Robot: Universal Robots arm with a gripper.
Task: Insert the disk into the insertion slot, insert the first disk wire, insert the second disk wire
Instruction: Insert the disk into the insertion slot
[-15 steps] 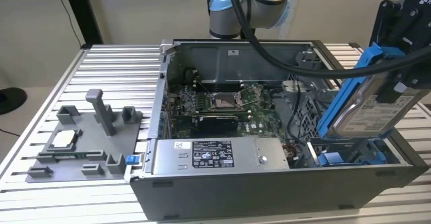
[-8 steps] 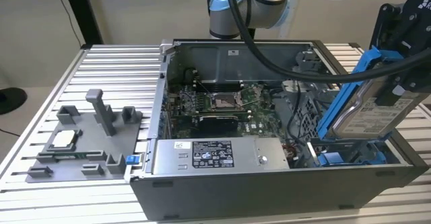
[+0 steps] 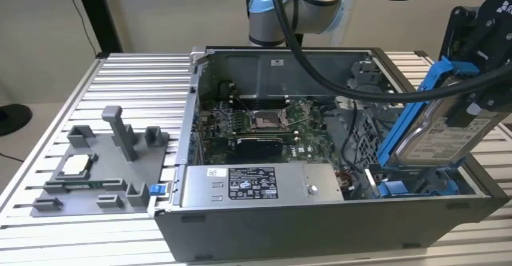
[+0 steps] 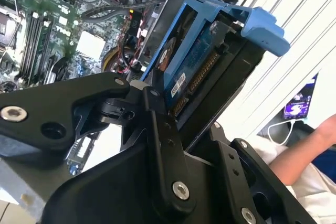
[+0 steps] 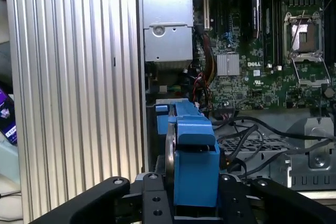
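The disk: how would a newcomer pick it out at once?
Find the open grey metal computer case. At its end on the exterior view's right, the black gripper holds a flat silver hard drive steeply tilted. Unlike the flat-lying grey power-supply box, it wears a bright blue plastic frame.

1 disk (image 3: 436,139), 1 PSU box (image 3: 256,185), 1 fixture tray (image 3: 96,173), 1 mobo (image 3: 268,122), 1 PC case (image 3: 320,230).

I see a ribbed metal worktop (image 3: 136,80) carrying an open grey computer case (image 3: 320,227). On the exterior view's left, just beside the case, a grey moulded fixture tray (image 3: 96,185) lies flat.
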